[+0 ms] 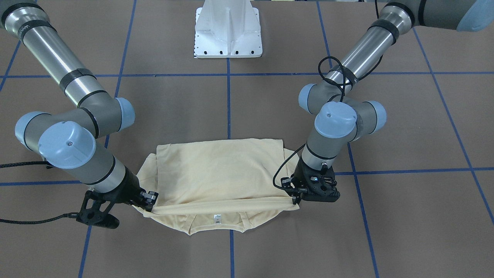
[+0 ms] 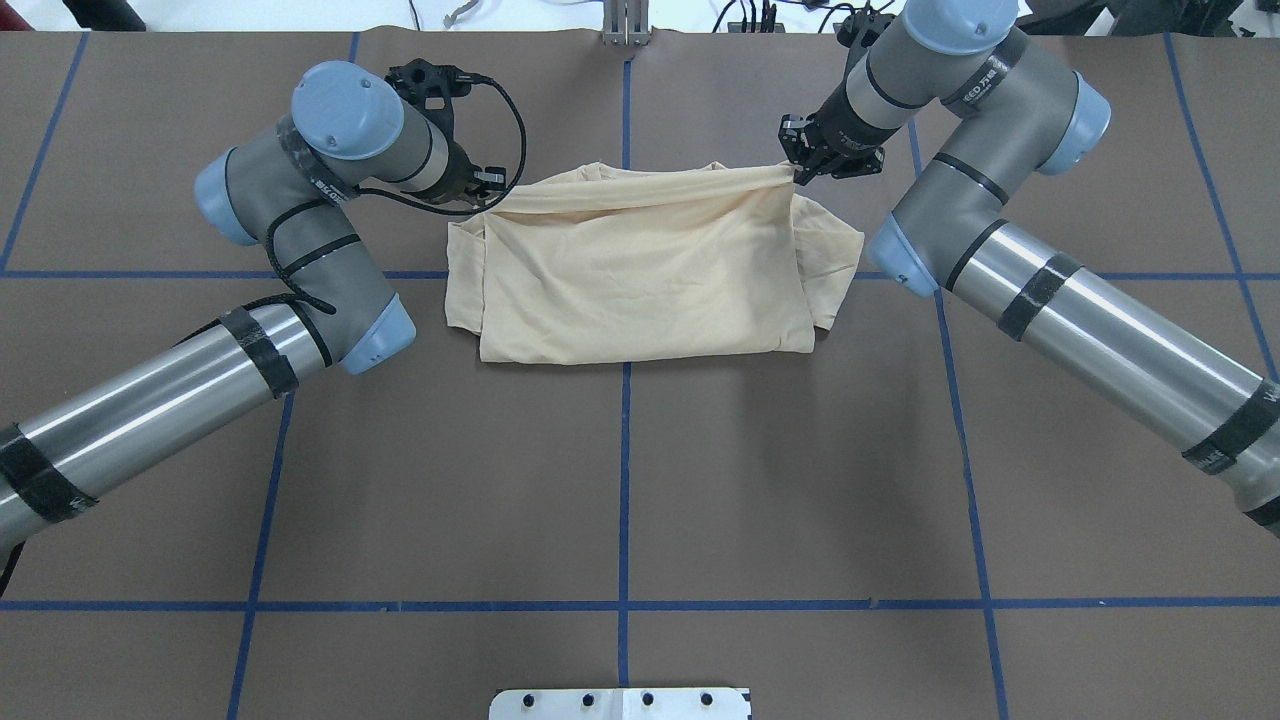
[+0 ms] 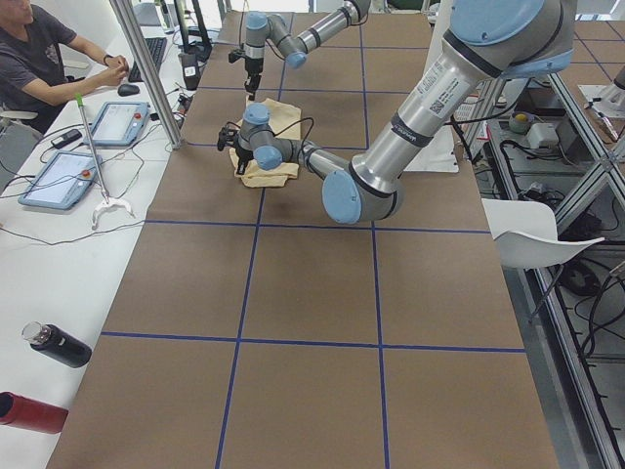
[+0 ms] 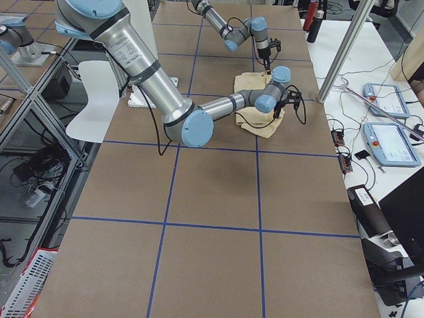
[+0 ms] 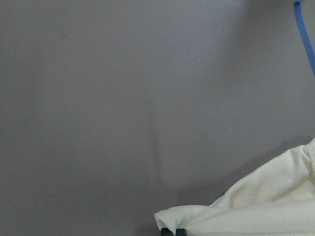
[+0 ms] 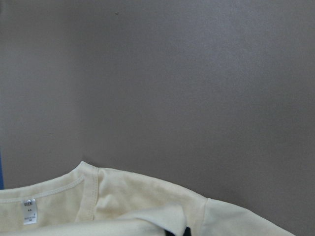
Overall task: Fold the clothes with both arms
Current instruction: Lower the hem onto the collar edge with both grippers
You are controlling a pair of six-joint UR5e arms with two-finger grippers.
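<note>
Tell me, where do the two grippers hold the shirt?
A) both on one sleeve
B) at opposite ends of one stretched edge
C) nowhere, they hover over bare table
B: the left gripper and right gripper each pinch one end of a taut edge of the T-shirt.

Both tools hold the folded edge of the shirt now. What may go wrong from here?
1. The left tool and right tool pinch only the end corners of the stretched edge of the T-shirt; one corner may slip and the fold land skewed.
2. Its bunched fabric sticks out at both sides, so the result may stay uneven.
</note>
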